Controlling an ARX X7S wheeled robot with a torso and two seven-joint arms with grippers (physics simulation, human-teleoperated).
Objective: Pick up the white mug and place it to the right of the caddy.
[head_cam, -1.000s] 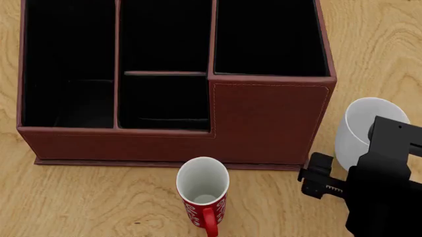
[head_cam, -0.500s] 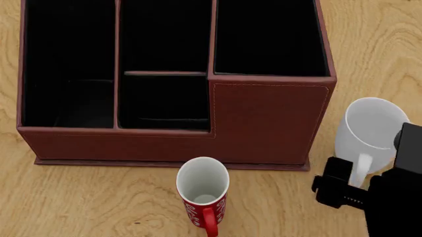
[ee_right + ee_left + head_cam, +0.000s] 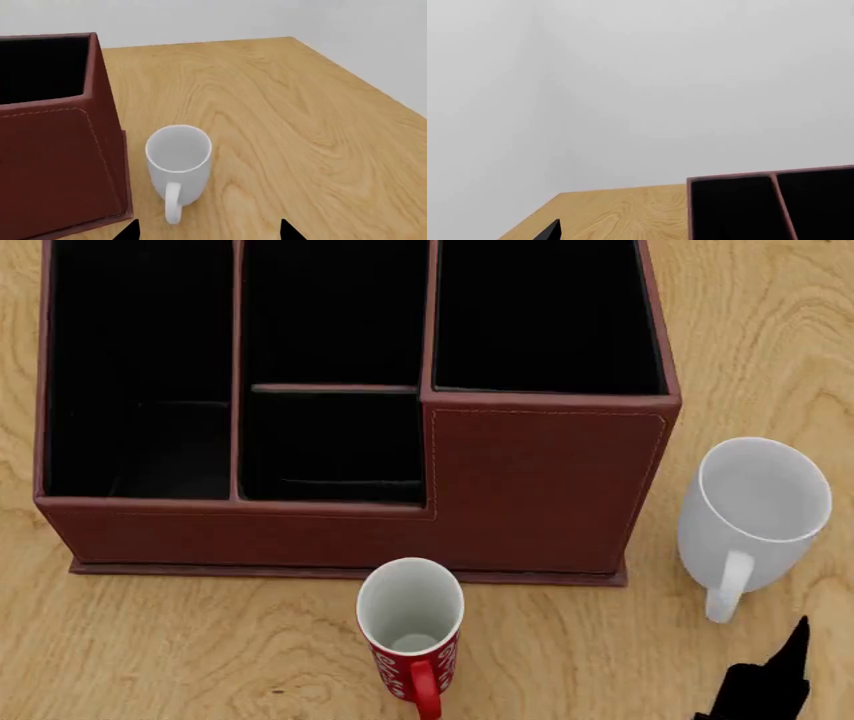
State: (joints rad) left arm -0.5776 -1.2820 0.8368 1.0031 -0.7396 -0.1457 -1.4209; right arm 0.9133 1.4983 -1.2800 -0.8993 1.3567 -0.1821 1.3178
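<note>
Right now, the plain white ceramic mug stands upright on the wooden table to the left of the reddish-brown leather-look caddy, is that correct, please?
Not quite: the plain white ceramic mug stands upright on the wooden table, but to the right of the reddish-brown leather-look caddy, not the left. The head view shows this.

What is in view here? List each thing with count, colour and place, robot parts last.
Table: one, light wood grain, under everything.
Caddy: one, reddish-brown with black-lined compartments, middle of the table.
White mug: one, plain white, upright just right of the caddy, handle toward the robot, nothing holding it.
Red mug: one, red with white lettering and white inside, upright in front of the caddy, handle toward the robot.
Right end effector: one, black, near the robot's side of the white mug, not touching it; only its two fingertips show, spread apart.
Left end effector: only a black sliver in the left wrist view, state unreadable.
</note>
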